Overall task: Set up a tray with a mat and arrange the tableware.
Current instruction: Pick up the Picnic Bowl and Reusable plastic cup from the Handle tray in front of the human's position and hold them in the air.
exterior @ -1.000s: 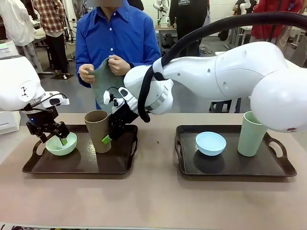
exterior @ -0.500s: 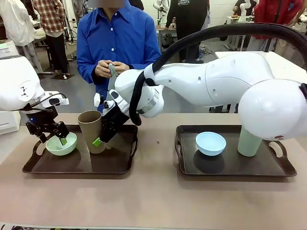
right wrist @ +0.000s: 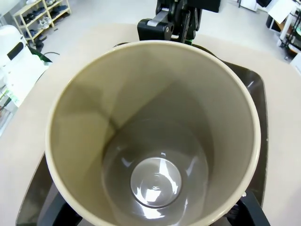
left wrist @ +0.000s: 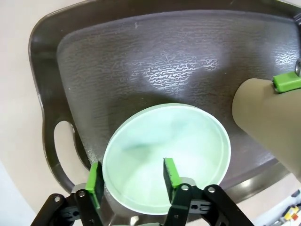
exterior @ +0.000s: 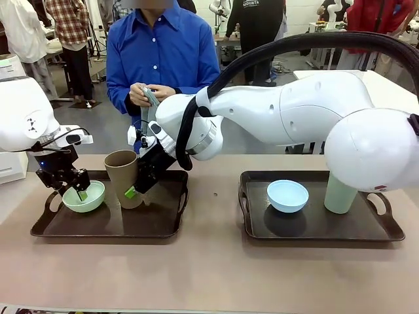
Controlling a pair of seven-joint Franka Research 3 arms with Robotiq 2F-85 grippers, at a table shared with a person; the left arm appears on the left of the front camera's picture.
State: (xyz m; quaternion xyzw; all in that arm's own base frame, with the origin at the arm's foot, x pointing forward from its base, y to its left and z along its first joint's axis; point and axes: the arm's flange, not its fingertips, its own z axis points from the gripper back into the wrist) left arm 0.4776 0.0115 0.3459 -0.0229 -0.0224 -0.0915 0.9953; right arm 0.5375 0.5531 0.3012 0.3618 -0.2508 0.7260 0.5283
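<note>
Two pieces: green bowl (exterior: 91, 199) and brown cup (exterior: 120, 171), both on the tray (exterior: 105, 226) under the hands.
Left hand (exterior: 77, 193): open wide astride the bowl's rim, one finger inside and one outside, with the bowl just ahead of the fingertips.
Right hand (exterior: 134, 188): wrapped round the cup, pad on its wall. That reads as a grip.
Cup axis: tilted, running along the fingers, mouth toward the wrist.
Next, I'd say: pinch the bowl's rim to clear the tray for the person's cloth (exterior: 152, 97).

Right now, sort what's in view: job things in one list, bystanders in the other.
Job: left tray, right tray, green bowl, brown cup, blue bowl, green cup, cloth the person holds (perhaps the mat).
Lying about: white box at the left edge, shelf.
</note>
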